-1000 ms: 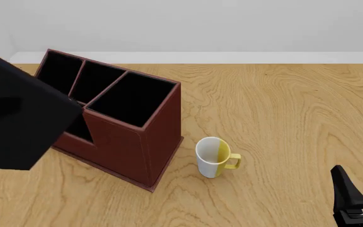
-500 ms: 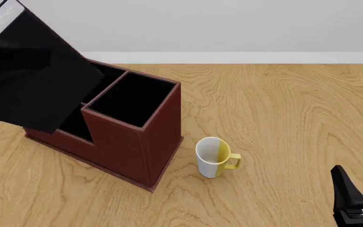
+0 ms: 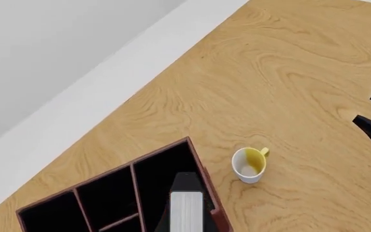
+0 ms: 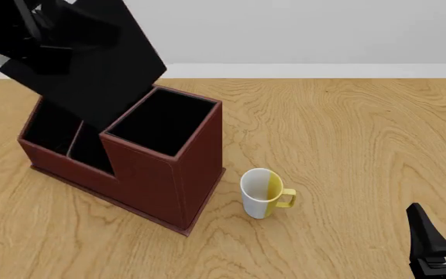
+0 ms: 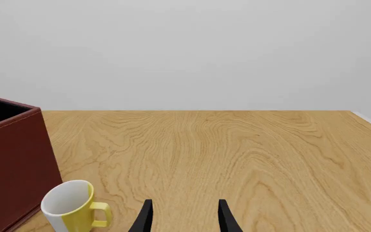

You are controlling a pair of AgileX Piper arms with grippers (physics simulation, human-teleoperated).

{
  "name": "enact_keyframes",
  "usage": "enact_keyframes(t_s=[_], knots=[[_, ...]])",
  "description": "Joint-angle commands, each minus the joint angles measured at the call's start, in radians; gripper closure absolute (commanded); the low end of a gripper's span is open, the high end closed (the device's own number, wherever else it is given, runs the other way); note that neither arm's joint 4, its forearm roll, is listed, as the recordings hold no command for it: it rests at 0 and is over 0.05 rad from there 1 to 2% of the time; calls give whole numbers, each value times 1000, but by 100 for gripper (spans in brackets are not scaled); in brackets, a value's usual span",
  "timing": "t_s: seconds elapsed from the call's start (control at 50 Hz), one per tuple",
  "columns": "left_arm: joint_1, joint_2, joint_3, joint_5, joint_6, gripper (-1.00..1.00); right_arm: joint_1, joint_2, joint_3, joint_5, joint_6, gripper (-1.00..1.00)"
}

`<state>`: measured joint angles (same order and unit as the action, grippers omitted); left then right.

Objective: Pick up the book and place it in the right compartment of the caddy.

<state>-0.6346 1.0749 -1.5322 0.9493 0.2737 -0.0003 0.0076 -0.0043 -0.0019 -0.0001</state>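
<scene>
My left gripper (image 4: 46,34) is shut on the black book (image 4: 91,61) and holds it tilted in the air above the caddy's (image 4: 161,174) left and middle slots. The book's lowest corner hangs just left of the right compartment (image 4: 162,121). In the left wrist view the book's white page edge (image 3: 187,211) points down at the right compartment (image 3: 166,176) of the caddy (image 3: 216,212). My right gripper (image 4: 442,229) is open and empty near the table's front right; it also shows in the right wrist view (image 5: 185,220).
A white and yellow mug (image 4: 263,193) stands upright just right of the caddy's front corner; it also shows in the left wrist view (image 3: 250,164) and the right wrist view (image 5: 73,207). The wooden table (image 4: 362,133) ends at a white wall at the back.
My left gripper has lifted the book up and to the right, from beside the caddy's left end to above it. The left slots are uncovered. The right arm has not moved.
</scene>
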Motion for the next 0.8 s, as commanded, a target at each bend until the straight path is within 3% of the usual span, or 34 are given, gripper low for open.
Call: enact_keyframes(t_s=[0.02, 0.4, 0.8], knots=[[-8, 100, -78, -7, 14, 100, 0, 0, 0, 0, 0, -100], [0, 240, -171, -4, 25, 100, 0, 0, 0, 0, 0, -100], [26, 288, -150, -43, 22, 100, 0, 0, 0, 0, 0, -100]])
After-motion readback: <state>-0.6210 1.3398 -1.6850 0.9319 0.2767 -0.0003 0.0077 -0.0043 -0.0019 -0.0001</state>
